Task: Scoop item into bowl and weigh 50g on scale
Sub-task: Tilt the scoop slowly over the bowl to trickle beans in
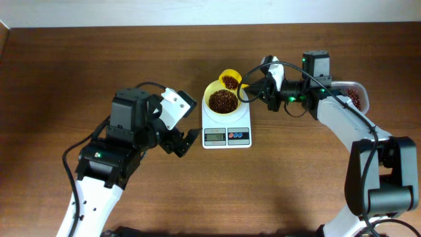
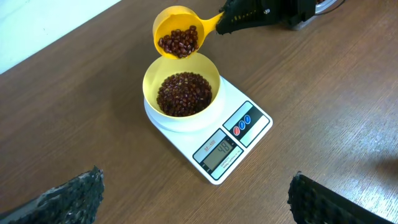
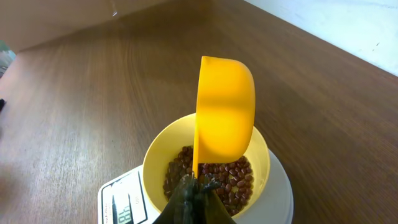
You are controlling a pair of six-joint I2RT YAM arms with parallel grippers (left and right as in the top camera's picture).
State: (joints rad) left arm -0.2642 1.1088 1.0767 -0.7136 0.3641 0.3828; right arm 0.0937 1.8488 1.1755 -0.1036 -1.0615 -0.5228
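Two arms reach over the brown counter [image 1: 59, 72]. At the left, the left jaws stand wide and hold nothing, just short of the scale's left edge. Their own wrist view shows only two dark fingertips [image 2: 74, 196] at the bottom corners.

Mid-counter sits the scale [image 1: 226, 126] with the bowl [image 1: 206, 99] on its platform. Beans [image 2: 184, 93] cover the bowl's bottom. The left wrist view makes the display [image 2: 217, 152] legible, and it looks like 48.

At the bowl's far rim hangs the yellow scoop [image 2: 179, 31], tipped toward the bowl with some beans inside. The right wrist view shows just its smooth back and hides that load. The right jaws are clamped on the scoop's handle.

Toward the counter's right edge, seen from overhead alone, a clear tub [image 1: 365, 95] holds more beans, partly behind the right arm.
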